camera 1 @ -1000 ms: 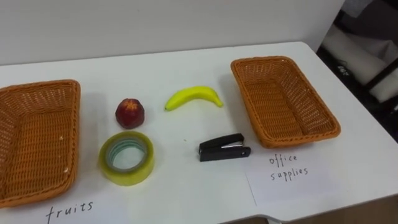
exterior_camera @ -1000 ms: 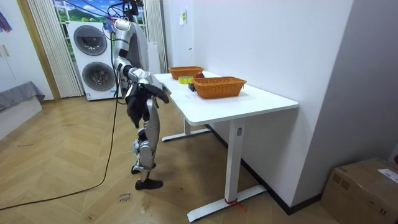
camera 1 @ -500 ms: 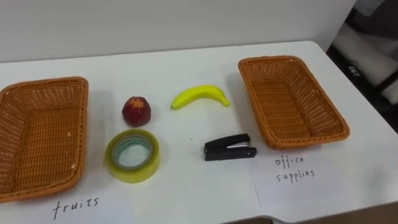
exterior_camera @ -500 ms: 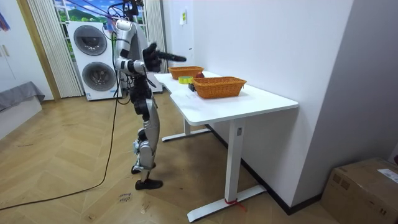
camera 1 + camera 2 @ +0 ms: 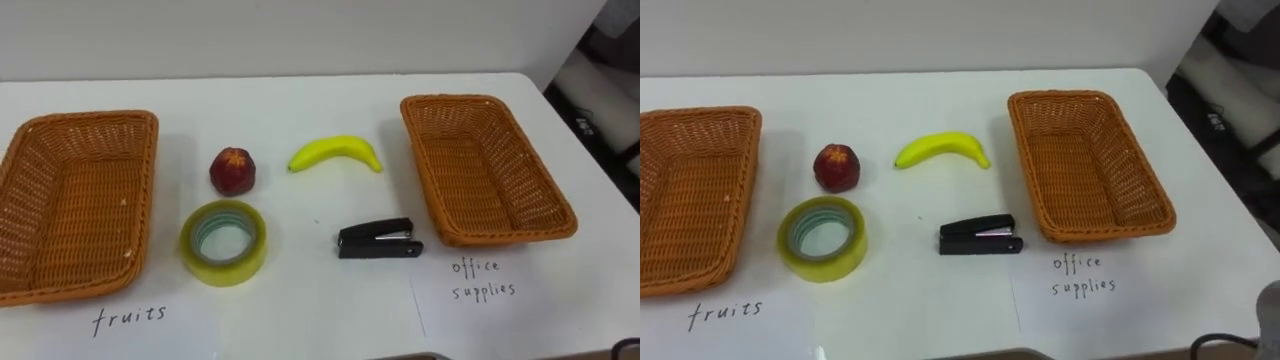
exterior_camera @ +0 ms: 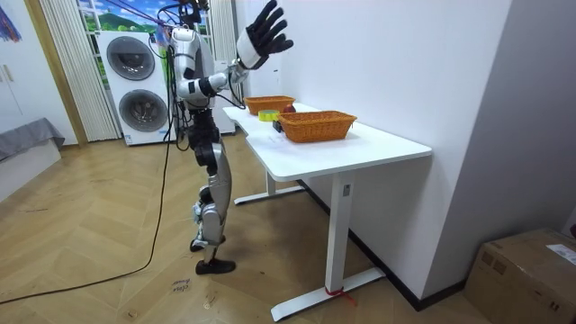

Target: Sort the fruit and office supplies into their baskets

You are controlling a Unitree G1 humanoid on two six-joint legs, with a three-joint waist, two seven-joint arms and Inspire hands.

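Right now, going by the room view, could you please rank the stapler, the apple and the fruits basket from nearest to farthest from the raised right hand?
Judged from the right hand, open and held high:
1. stapler, right of centre, on that hand's side.
2. apple, left of centre, farther back.
3. fruits basket, at the far left.

White table (image 5: 300, 100), stacked washers (image 6: 135, 85), perhaps a cardboard box (image 6: 526, 270)
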